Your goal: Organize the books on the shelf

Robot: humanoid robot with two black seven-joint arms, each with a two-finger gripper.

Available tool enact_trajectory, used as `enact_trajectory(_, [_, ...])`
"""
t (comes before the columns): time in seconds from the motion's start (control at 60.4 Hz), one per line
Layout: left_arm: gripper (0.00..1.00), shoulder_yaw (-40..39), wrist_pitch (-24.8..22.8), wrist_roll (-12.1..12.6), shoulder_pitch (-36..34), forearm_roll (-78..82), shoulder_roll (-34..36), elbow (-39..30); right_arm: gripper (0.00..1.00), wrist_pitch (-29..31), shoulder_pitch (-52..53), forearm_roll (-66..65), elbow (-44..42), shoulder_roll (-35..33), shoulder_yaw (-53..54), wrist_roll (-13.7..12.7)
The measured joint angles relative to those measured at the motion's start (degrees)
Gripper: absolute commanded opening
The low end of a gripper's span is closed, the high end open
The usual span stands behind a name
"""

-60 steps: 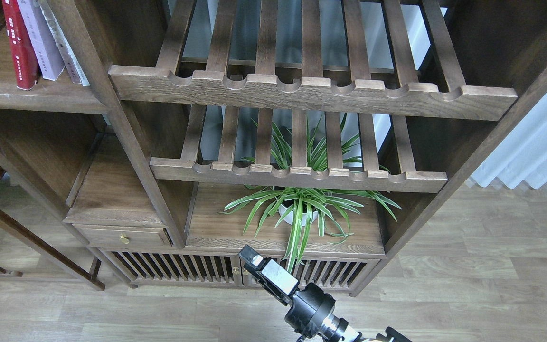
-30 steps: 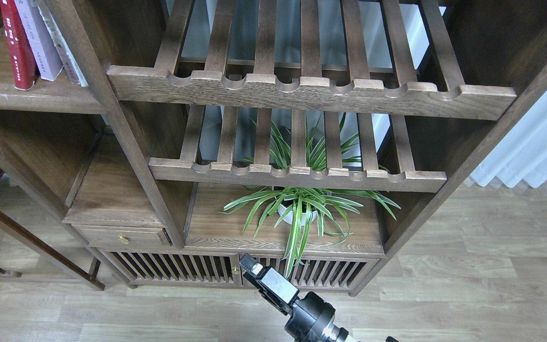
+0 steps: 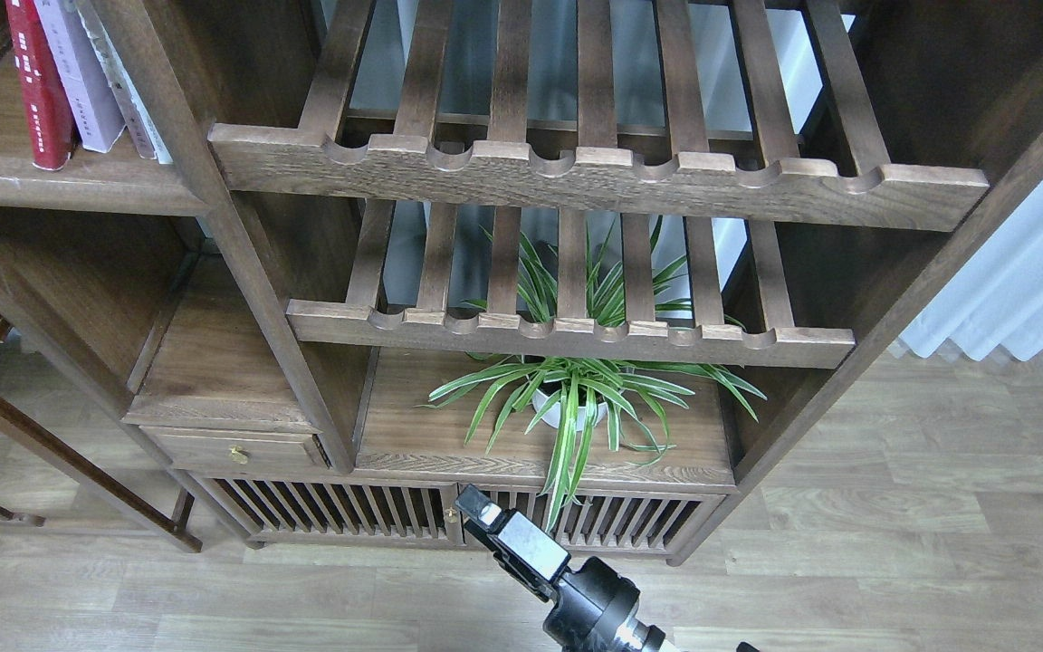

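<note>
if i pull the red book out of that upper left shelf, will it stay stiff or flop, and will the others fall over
The red book looks thick, so probably fairly stiff and heavyish. It and the lavender book stand leaning, so the lavender one would likely tip further left once its support goes. The shelf floor looks smooth; sliding seems easy.

Books point(image 3: 78, 77) stand on shelf point(image 3: 60, 186) at upper left, leaning together, just left of an upright post point(image 3: 232, 235). Right of the post, two slatted racks point(image 3: 594, 172), one above the other. Potted plant point(image 3: 576, 398) on the board under the lower rack. Small drawer point(image 3: 232, 450) lower left of plant. Gripper point(image 3: 508, 534) low in front of cabinet, below plant
</note>
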Motion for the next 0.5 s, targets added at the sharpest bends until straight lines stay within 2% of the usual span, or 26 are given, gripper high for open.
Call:
enact_trajectory(0.265, [0.1,7.39,0.0,0.38,-10.27,2.1,-3.26,8.24,1.0,0.0,-0.24,0.0,0.0,0.0,-0.09,0.0])
enact_trajectory(0.497, [0.11,11.87,0.0,0.43,-16.1,3.29,-6.55,13.21,1.0,0.0,-0.33,0.0,0.0,0.0,-0.09,0.0])
